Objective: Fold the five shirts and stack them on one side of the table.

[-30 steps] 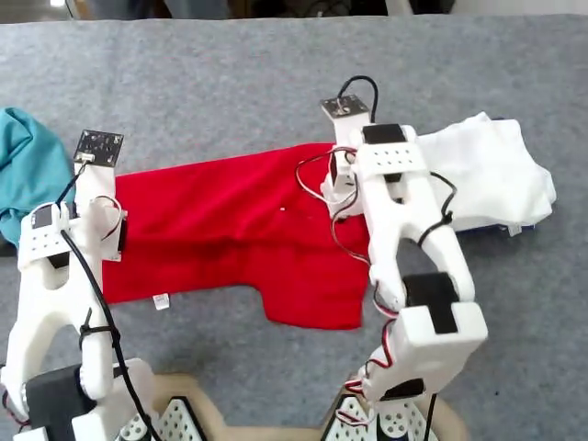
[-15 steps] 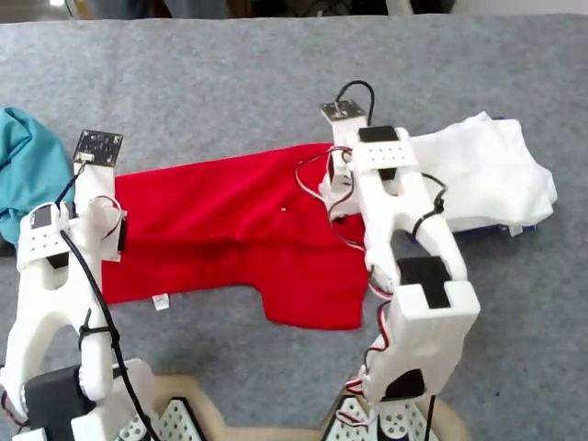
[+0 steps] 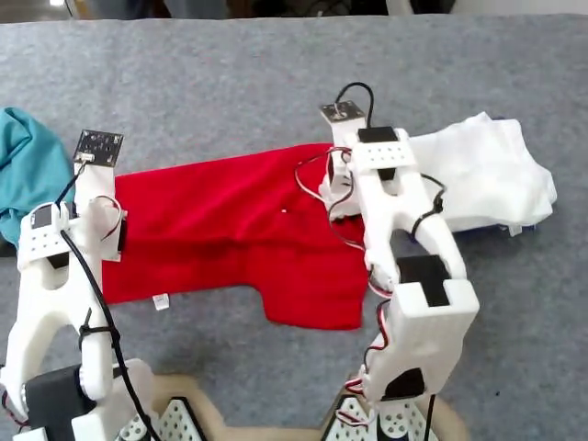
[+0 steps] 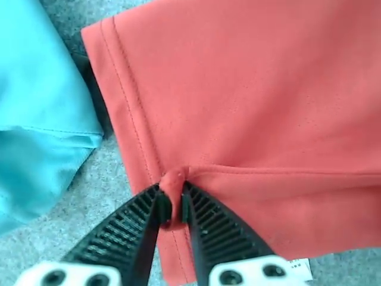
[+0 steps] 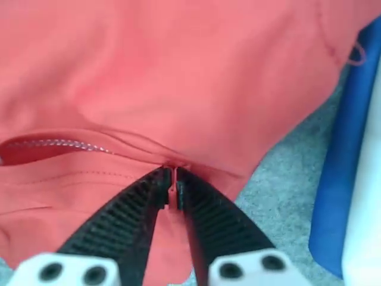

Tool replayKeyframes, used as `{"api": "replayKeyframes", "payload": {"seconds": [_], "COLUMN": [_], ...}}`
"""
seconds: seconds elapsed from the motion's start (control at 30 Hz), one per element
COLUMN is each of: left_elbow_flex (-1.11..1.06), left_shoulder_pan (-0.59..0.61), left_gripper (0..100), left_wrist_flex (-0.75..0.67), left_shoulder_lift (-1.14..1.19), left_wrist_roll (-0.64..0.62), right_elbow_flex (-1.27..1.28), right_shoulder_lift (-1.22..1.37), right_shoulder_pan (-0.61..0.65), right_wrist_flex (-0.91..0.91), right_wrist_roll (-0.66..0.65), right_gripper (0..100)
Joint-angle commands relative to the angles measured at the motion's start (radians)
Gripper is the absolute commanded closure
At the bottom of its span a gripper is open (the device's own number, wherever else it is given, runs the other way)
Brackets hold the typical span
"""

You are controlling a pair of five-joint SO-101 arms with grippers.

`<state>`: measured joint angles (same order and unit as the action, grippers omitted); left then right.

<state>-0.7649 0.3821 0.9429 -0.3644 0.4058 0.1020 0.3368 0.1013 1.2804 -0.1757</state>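
Mid-frame on the worktop (image 3: 230,83): red shirt (image 3: 230,230), half folded. My left fingers (image 4: 134,226) are clamped on a thin pinch of its hem near the teal shirt (image 3: 28,175). My right fingers (image 5: 128,208) are clamped on a small pucker beside the white shirt (image 3: 478,175). Risks: shallow pinches slipping on lift, a crooked fold, snagging the neighbours.

A flat shirt (image 3: 230,230) lies in the middle of the tabletop (image 3: 230,73), a bunched shirt (image 3: 32,165) left of it, a shirt pile (image 3: 487,175) right of it.
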Motion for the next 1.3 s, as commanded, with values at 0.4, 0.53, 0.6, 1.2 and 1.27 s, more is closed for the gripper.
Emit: {"api": "replayKeyframes", "payload": {"seconds": [0.4, 0.53, 0.6, 1.2, 1.27], "left_elbow_flex": [0.042, 0.099, 0.128, -0.252, -0.271], "left_shoulder_pan": [-0.005, -0.013, -0.016, 0.084, 0.077], "left_gripper": [97, 97, 97, 97, 97], "left_wrist_flex": [-0.008, 0.046, 0.087, -0.158, -0.181], "left_shoulder_lift": [-0.037, -0.081, -0.127, -0.253, -0.252], "left_wrist_roll": [-0.028, -0.092, -0.103, -0.02, -0.02], "right_elbow_flex": [-0.041, -0.016, 0.028, 0.748, 0.763], "right_shoulder_lift": [-0.274, -0.387, -0.463, -0.944, -0.944], "right_shoulder_pan": [-0.025, -0.069, -0.098, -0.098, -0.097], "right_wrist_flex": [0.104, 0.158, 0.169, -0.061, -0.086], "right_wrist_roll": [-0.094, -0.135, -0.169, -0.322, -0.324], "right_gripper": [98.5, 98.5, 98.5, 98.5, 98.5]}}
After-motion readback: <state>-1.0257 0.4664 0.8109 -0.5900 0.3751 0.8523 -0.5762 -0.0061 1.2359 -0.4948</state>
